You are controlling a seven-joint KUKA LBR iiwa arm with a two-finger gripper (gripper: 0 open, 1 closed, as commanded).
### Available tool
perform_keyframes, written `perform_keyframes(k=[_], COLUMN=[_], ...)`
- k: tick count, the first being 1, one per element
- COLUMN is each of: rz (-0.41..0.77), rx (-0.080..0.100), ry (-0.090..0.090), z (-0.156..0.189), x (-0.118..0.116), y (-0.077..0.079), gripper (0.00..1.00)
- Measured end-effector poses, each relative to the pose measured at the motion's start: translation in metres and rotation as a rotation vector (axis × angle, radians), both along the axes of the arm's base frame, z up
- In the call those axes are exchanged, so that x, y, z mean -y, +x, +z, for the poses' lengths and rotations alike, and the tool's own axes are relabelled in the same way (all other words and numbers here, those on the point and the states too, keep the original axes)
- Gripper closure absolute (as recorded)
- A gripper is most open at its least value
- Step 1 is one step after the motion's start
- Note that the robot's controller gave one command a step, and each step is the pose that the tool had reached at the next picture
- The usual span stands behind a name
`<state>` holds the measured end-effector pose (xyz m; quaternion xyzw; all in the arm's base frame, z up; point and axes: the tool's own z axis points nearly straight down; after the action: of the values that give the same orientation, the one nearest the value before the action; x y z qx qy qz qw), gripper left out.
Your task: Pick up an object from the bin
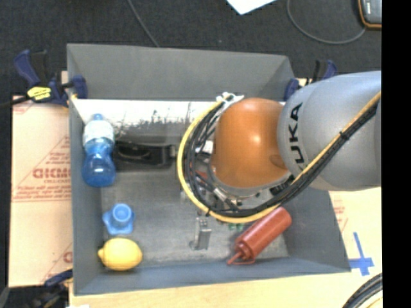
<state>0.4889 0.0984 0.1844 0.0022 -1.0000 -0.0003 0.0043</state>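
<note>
My gripper (201,236) reaches down below the orange wrist cover onto the bare bin floor in the front middle, and I see nothing held in it. A red squeeze bottle (260,235) lies on its side just to the gripper's right, nozzle pointing to the front left. A small green thing (235,226) peeks out beside the bottle, mostly hidden under the arm. Further left sit a small blue cap-shaped thing (119,218) and a yellow lemon (120,253) in the front left corner.
A blue plastic bottle (97,153) with a white label lies along the left wall. A black object (144,151) rests against the back wall. The arm and its cables cover the bin's right middle.
</note>
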Motion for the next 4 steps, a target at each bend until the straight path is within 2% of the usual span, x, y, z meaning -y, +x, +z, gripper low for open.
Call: perform_keyframes(k=[1,2,3,4], rz=[-0.004,-0.007,-0.212,-0.088], rx=[0.006,0.001,0.012,-0.007], ry=[0.001,0.002,0.000,-0.002], z=[0.002,-0.118,-0.055,-0.089], x=[0.000,-0.071,-0.104,-0.137], y=[0.002,0.009,0.050,0.008], gripper=[0.00,0.00,0.00,0.00])
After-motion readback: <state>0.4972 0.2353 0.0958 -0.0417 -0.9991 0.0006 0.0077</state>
